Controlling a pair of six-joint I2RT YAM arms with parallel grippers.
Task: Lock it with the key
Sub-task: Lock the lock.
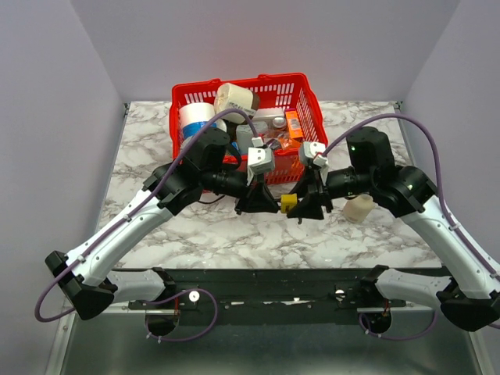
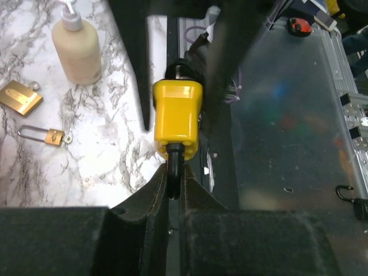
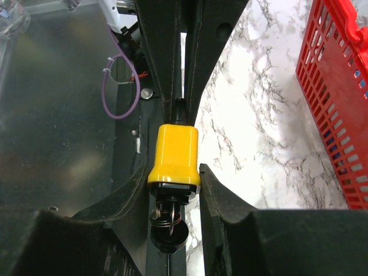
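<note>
A yellow padlock (image 1: 288, 203) hangs above the marble table between my two grippers. My left gripper (image 2: 174, 172) is shut on its black shackle (image 2: 174, 175), and the yellow body (image 2: 177, 118) sticks out beyond the fingertips. My right gripper (image 3: 174, 169) is partly open around the key end of the lock's body (image 3: 174, 152). A black-headed key (image 3: 171, 236) on a wire ring sits in the lock's base, between the right fingers. In the top view the left gripper (image 1: 264, 201) and the right gripper (image 1: 303, 205) meet tip to tip.
A red basket (image 1: 301, 82) full of items stands at the back, and its wall shows in the right wrist view (image 3: 339, 103). A cream pump bottle (image 2: 76, 49), a small brass padlock (image 2: 49, 136) and a brass plate (image 2: 20, 98) lie on the marble.
</note>
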